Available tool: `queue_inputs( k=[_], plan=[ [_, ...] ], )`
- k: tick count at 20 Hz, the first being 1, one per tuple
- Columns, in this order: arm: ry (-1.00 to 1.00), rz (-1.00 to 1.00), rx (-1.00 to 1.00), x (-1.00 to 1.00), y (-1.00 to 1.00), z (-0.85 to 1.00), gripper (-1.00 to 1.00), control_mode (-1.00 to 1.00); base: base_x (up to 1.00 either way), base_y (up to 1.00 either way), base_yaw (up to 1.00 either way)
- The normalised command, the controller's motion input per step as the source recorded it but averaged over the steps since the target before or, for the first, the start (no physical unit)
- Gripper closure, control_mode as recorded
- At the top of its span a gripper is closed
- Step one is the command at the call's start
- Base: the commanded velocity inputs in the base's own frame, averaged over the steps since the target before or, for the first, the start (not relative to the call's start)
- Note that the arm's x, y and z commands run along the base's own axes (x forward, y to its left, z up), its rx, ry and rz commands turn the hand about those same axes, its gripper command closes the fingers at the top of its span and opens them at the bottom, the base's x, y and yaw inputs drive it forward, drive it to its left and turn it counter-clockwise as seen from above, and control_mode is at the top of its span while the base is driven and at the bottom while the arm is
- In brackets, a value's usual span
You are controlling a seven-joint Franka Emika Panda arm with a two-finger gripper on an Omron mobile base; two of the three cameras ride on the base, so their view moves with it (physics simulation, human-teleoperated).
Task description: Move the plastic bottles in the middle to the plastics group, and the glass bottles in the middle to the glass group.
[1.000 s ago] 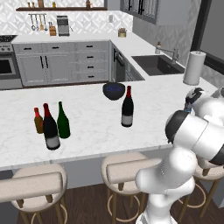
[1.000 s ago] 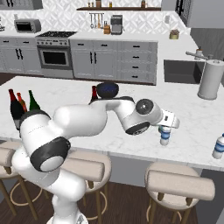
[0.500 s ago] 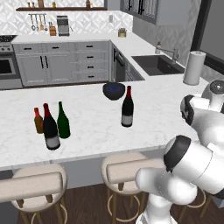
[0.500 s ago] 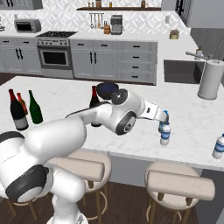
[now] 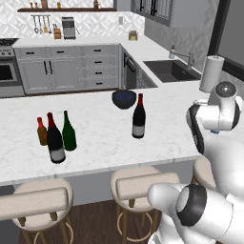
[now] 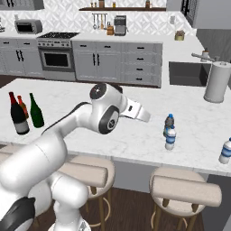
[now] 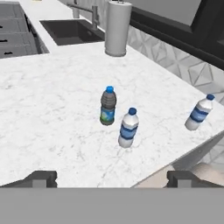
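Clear water bottle (image 7: 128,127) stands upright on the marble island (image 7: 52,113), just beside the darker blue-tinted bottle (image 7: 107,106), on my side of it. My gripper (image 7: 111,178) has its jaws spread wide, nothing between them; that bottle's straight ahead and a bit right.

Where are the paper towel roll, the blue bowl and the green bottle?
Paper towel roll (image 7: 118,28): hand view, middle of the roll.
Blue bowl (image 5: 124,98): left base view, its front wall.
Green bottle (image 6: 36,114): right base view, its body.
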Motion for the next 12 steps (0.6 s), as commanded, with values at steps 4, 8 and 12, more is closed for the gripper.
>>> queue_inputs(
  k=[4, 8, 12],
  plan=[
    [0.14, 0.25, 0.14, -0.09, 0.7, 0.2, -1.0, -1.0, 0.0, 0.0, 0.0],
    [0.15, 0.41, 0.1, 0.0, 0.67, 0.23, -1.0, -1.0, 0.0, 0.0, 0.0],
    [0.03, 0.43, 0.0, 0.0, 0.7, 0.18, -1.0, -1.0, 0.0, 0.0, 0.0]
  ],
)
